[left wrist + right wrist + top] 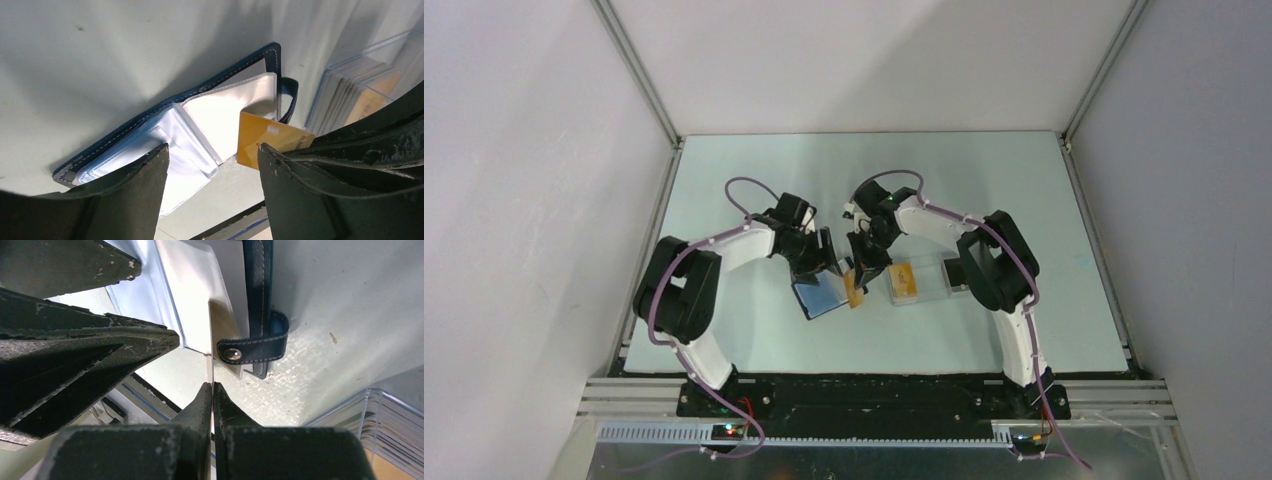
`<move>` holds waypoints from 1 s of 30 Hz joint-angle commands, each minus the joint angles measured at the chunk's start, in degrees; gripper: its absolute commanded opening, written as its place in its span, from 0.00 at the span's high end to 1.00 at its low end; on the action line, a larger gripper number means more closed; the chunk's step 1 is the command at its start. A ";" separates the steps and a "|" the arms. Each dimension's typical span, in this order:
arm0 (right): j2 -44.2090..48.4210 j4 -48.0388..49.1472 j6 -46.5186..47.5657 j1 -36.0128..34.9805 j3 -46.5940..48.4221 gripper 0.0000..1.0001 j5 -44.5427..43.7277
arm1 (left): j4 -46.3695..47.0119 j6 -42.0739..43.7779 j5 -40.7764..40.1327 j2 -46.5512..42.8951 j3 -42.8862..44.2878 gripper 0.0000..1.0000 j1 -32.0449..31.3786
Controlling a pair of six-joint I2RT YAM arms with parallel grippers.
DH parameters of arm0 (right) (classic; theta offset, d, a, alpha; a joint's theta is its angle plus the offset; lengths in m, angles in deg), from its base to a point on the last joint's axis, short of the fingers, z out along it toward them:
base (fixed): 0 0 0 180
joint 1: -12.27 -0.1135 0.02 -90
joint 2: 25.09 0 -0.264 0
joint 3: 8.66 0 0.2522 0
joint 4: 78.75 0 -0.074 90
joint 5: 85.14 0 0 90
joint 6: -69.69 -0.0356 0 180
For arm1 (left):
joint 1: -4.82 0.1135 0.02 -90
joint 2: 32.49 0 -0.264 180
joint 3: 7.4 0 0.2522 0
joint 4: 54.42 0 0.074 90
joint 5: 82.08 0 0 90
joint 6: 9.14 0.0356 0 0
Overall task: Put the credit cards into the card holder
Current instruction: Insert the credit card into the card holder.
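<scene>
Fingers of my left pincer [212, 150] stand wide apart over the open card holder [220, 80], gripping nothing. My right pincer [212, 386] is clamped on one orange credit card [265, 137], its far edge at a clear sleeve [220, 112] — entered or not, I cannot quite tell. I'd keep it flat and slide straight. Further right, the clear case [372, 47] holds more cards [350, 92] — stacked flat.

Near the middle of the surface [754, 190], the card holder [822, 295], lying open. Right above it, the left end effector [212, 148], fingers spread wide. At its right side and touching it, one credit card [855, 288], pinched in the right end effector [212, 386]. Farther right, a clear case [929, 283] with more credit cards [904, 281] inside.
</scene>
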 commanded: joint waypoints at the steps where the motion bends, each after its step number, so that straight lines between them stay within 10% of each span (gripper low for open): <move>1: -1.11 0.34 1.46 -0.01 4.32 1.00 0.49 | -4.64 1.97 -6.44 -2.90 1.42 0.27 0.33; 30: -10.83 -4.32 5.33 0.96 19.11 1.00 5.29 | -20.29 2.12 -17.65 -10.15 -1.35 0.34 0.76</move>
